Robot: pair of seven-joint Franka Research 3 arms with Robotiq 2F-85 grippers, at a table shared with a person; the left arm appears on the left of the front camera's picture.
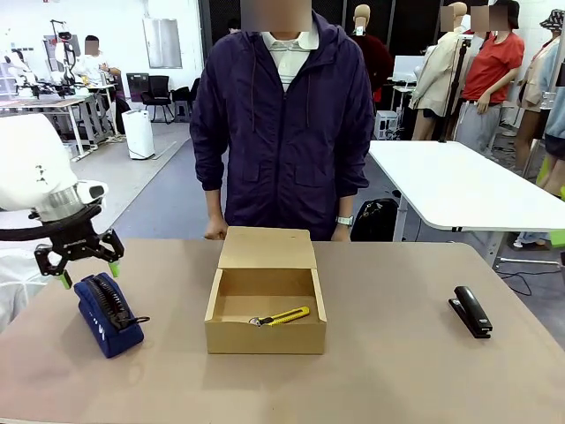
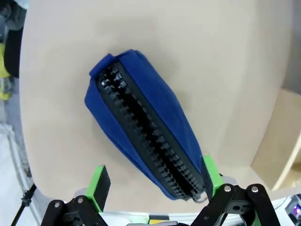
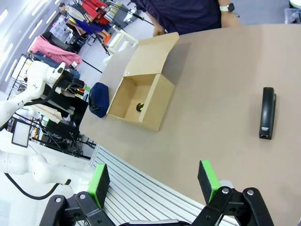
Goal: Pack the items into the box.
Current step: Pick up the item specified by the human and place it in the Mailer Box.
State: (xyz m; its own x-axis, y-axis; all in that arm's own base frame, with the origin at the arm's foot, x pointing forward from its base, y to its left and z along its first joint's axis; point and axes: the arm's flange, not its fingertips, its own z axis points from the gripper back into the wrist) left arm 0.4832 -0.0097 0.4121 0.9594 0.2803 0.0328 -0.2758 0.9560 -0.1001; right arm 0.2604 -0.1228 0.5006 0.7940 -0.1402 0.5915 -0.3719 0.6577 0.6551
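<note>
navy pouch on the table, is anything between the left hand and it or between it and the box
Nothing visible. The open left hand hovers over the navy-blue soft zippered pouch, and bare tan table lies between that and the low brown cardboard box, its flap lid open.

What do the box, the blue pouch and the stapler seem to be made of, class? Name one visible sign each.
Box: apparently cardboard, matt brown, with thin walls and a folded flap lid.
Pouch: probably soft fabric, navy and matt, bulging around a black toothed zip.
Stapler: black with a slight sheen; plastic or painted metal, cannot tell which.
</note>
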